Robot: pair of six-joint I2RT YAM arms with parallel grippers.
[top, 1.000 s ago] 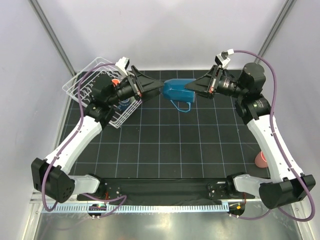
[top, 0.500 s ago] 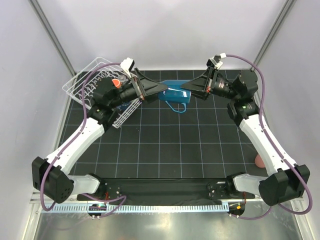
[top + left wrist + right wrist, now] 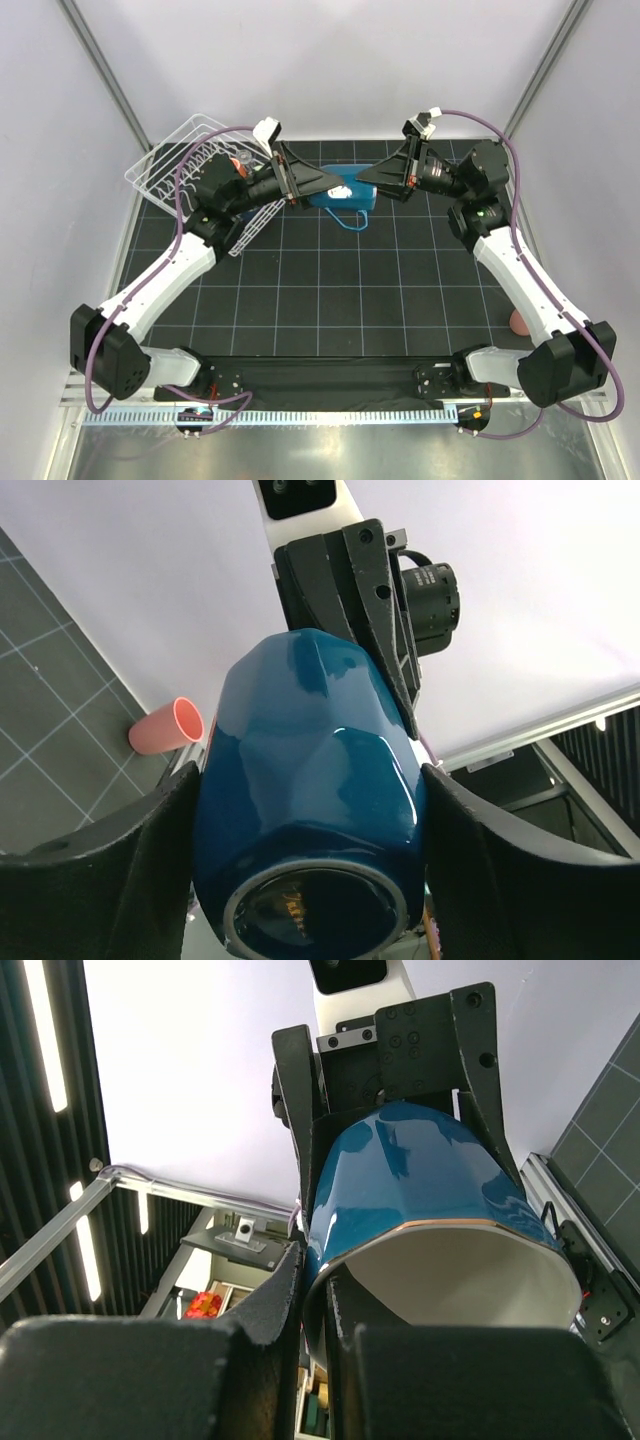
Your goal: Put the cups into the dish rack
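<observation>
The dark blue mug with a cream inside hangs in the air over the back middle of the mat, handle down. My right gripper is shut on its rim, one finger inside and one outside; the right wrist view shows this pinch on the mug. My left gripper has closed on the mug's base end, its fingers against both sides. The mug fills the left wrist view. The white wire dish rack stands at the back left with an orange cup in it. A pink cup lies at the right edge.
The pink cup also shows on the mat in the left wrist view. The black gridded mat covers the table. Grey walls and slanted frame posts close in the back and sides. The left arm partly hides the rack's near end.
The right gripper has carried the mug leftward. The left gripper has moved right, and its fingers now reach along both sides of the mug's base.
</observation>
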